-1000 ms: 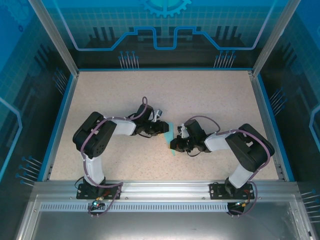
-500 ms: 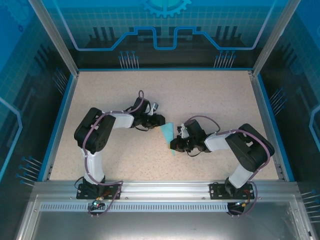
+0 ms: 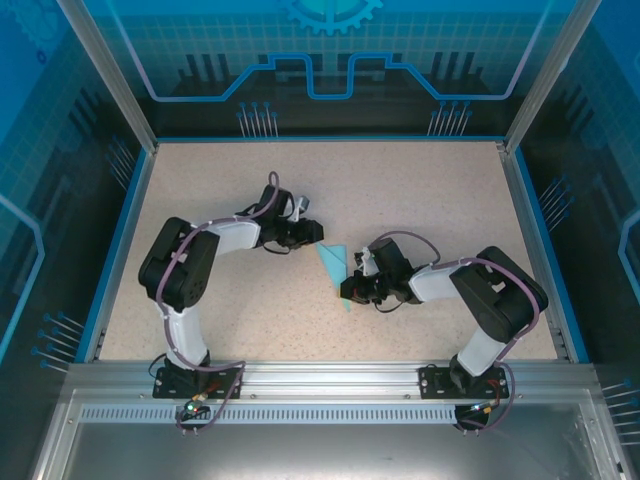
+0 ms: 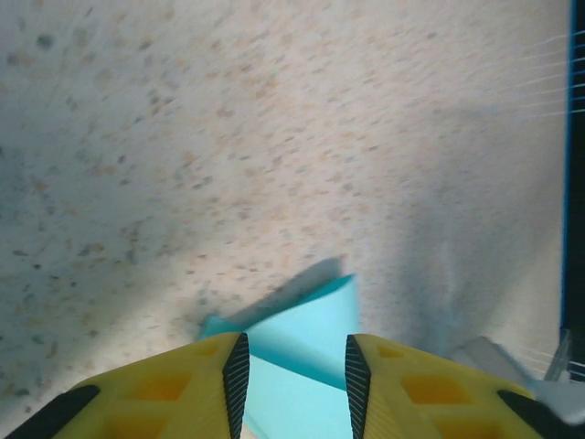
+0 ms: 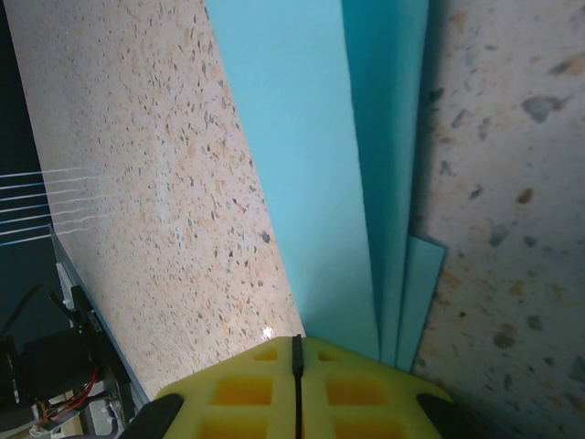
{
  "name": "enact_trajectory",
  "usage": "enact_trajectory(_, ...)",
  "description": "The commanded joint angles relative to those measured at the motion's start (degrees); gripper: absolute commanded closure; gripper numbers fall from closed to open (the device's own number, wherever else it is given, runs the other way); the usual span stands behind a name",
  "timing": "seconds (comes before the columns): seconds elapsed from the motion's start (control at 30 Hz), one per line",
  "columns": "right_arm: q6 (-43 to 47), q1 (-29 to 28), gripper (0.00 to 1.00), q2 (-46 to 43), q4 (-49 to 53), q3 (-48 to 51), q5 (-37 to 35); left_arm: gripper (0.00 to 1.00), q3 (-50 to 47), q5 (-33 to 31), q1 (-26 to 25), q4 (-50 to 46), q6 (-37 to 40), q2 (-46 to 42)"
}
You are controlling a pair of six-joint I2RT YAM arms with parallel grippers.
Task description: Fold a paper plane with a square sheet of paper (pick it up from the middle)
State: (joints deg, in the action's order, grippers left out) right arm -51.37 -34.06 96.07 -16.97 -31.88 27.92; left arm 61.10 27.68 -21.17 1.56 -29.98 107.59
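Observation:
The sheet of paper lies flat mid-table, cyan-blue, folded into a narrow pointed dart with layered long flaps. My right gripper is shut, its yellow fingers closed to a thin seam. Its tips rest on the dart's lower end, where the paper runs under them. My left gripper stands up-left of the dart's upper end, apart from it. Its jaws are open a moderate gap with nothing between the pads. The paper's raised fold shows beyond that gap.
The speckled beige table is bordered by a blue rim and glass-like walls. An aluminium rail with both arm bases runs along the near edge. The right forearm stretches right of the paper.
My left gripper has drawn back up and to the left, off the paper, uncovering the dart's upper end. The right gripper and the paper have stayed put.

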Motion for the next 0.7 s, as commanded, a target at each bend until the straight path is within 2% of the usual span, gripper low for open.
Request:
enact_trajectory(0.0,0.04,-0.04,0.93,2.90,8.57,1.37,-0.95,0.64,-1.96,0.86,-2.20,0.25,-1.27,-6.12)
enact_trajectory(0.23,-0.52,0.01,0.93,2.95,8.01,0.85,-0.86,0.65,-4.35,1.36,-9.61,3.24,-3.60,-5.05)
enact_trajectory(0.47,-1.06,-0.13,0.93,1.51,7.60,0.72,-1.30,0.65,-5.09,1.62,-10.46,6.01,-5.64,1.12)
enact_trajectory(0.67,-1.29,-0.15,0.92,-1.42,8.45,-0.31,-1.38,0.66,-6.06,-2.66,-10.46,5.30,-5.54,4.09)
